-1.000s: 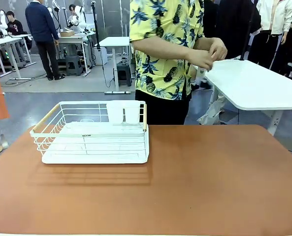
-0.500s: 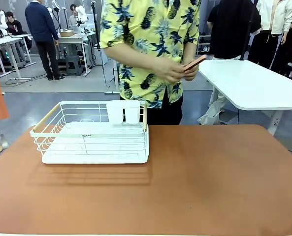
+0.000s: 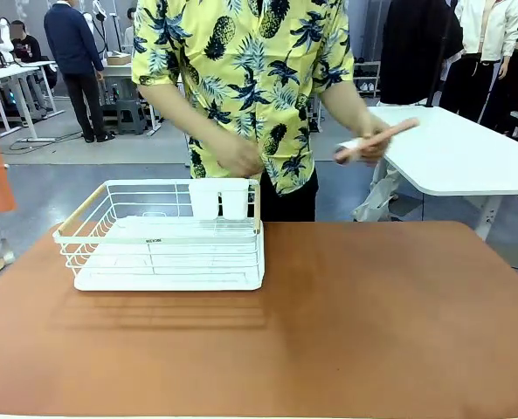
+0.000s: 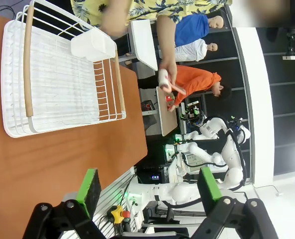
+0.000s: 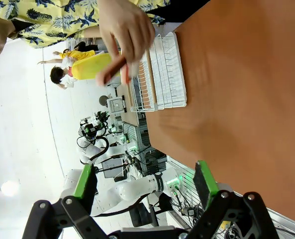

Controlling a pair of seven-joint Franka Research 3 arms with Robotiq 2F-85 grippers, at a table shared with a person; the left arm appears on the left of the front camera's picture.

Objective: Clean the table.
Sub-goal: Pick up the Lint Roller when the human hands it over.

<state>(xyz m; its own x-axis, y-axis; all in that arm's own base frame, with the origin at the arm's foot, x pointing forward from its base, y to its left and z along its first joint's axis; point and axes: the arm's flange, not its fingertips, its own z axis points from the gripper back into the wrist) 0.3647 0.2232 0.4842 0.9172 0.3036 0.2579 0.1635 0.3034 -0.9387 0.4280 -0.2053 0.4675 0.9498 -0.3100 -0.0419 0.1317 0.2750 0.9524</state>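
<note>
Front camera: fixed at the near bench (image 3: 372, 332) edge, facing the person (image 3: 241, 87) across it. Wrist cameras: rolled sideways, well back, sharing bench top and white rack (image 3: 169, 281).

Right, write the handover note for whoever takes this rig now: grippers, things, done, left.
Left gripper: open, empty.
Right gripper: open, empty.
Table: white rack on its far left part, two white cups at the rack's far side.
Person at the far edge: one hand holds a pink stick-like tool in the air, off the table.
Done: nothing that shows.
Left: the whole cleaning. Probably wait to see what the person does with the tool.
</note>
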